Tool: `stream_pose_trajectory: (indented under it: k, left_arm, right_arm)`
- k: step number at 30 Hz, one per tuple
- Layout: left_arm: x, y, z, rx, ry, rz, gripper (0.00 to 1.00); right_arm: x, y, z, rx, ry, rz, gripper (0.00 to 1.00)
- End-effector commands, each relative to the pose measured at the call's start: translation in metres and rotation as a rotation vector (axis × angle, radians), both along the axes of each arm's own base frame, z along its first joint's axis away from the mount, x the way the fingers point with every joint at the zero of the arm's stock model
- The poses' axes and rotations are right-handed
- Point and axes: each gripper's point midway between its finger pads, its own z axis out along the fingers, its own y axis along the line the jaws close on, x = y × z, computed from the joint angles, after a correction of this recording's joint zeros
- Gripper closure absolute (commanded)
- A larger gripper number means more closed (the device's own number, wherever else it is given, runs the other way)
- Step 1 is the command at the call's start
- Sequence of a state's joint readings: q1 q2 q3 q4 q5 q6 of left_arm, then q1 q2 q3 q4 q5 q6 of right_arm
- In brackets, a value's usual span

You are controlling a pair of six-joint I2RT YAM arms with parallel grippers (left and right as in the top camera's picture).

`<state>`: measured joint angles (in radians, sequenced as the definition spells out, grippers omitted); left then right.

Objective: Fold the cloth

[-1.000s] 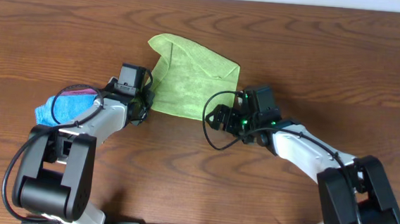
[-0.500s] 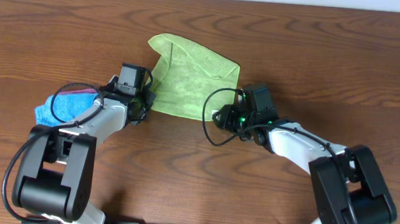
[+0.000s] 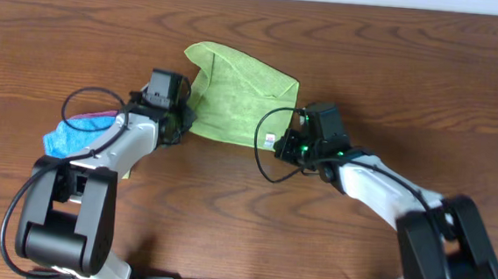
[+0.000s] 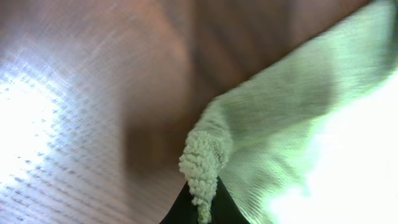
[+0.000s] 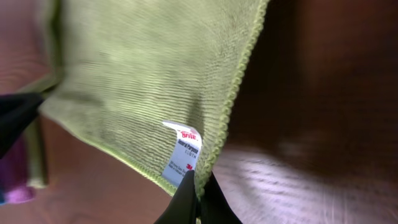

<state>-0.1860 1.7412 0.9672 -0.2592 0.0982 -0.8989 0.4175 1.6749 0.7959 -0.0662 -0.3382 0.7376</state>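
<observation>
Right wrist: cloth corner betw. fingers.

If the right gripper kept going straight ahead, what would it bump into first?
The green cloth. The right gripper is pinching its corner by the white tag, so it would push into that fabric. Past it, probably the left gripper, though depth is unclear.

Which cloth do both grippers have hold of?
The lime-green cloth mid-table: left gripper and right gripper each pinch a near corner, the right one by the white tag. The blue cloth and pink cloth lie bunched under the left arm.
</observation>
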Motion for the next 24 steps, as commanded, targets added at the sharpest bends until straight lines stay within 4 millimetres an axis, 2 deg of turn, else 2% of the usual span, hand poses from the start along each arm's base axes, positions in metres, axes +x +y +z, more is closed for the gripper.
stream_pose_trajectory:
  k: [1, 5, 8, 19, 24]
  left_arm:
    - [0.016, -0.002, 0.019, 0.042, -0.033, -0.088, 0.94]
    - [0.021, -0.003, 0.035, 0.060, -0.033, -0.125, 0.94]
    - [0.014, -0.002, 0.039, 0.072, 0.001, -0.145, 0.94]
    - [-0.042, 0.007, 0.043, 0.109, 0.188, -0.221, 0.94]
    - [-0.066, 0.008, 0.045, 0.121, 0.264, -0.251, 0.94]
  right_arm:
    - [-0.001, -0.002, 0.029, -0.009, -0.074, 0.016, 0.99]
    - [-0.008, -0.009, 0.045, -0.018, -0.091, 0.023, 0.99]
    - [-0.015, -0.011, 0.051, -0.025, -0.087, 0.031, 0.99]
    - [-0.030, -0.014, 0.074, -0.002, -0.094, 0.044, 0.99]
    - [-0.045, -0.021, 0.077, -0.020, -0.058, 0.048, 0.99]
